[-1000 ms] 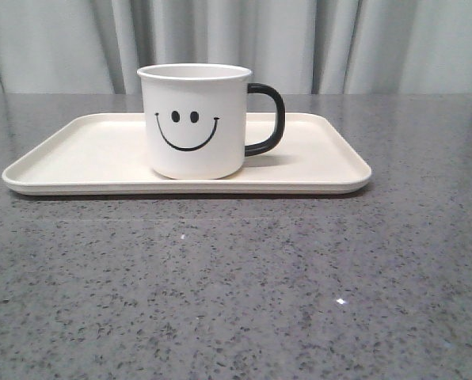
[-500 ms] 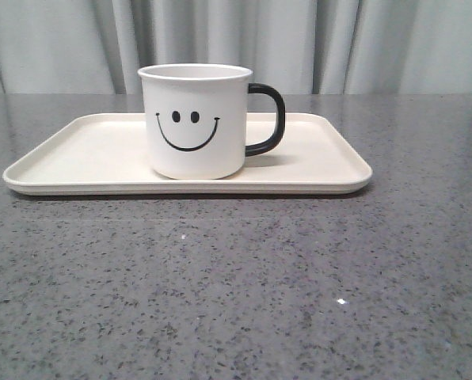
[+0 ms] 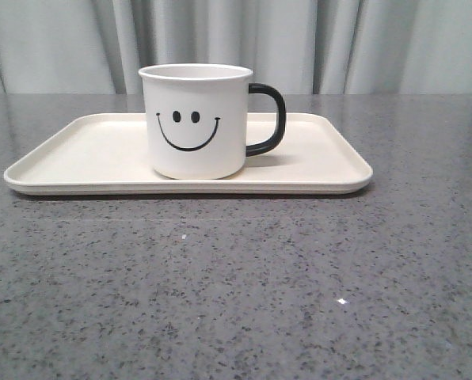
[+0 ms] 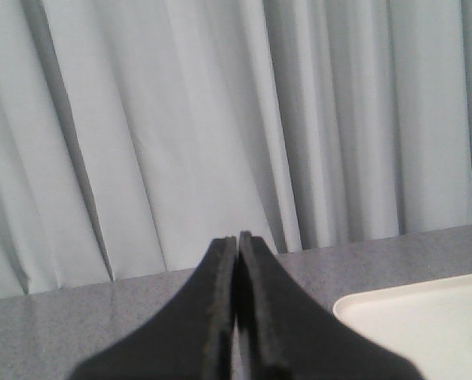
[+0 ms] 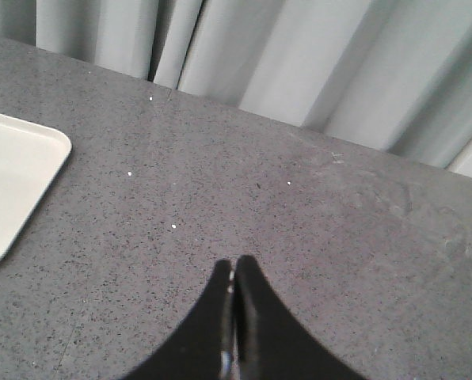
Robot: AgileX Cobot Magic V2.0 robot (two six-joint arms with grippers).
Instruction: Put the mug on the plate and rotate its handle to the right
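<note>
Plate (image 4: 426, 317) corner cut off

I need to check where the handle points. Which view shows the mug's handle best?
The front view: the handle sticks out to the right of the mug. Both wrist views miss the mug, catching only a corner of the plate.

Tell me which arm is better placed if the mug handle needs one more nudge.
Probably right: the handle already points to that side of the mug on the plate. Both arms are withdrawn, fingers closed, so nothing seems left to do.
</note>
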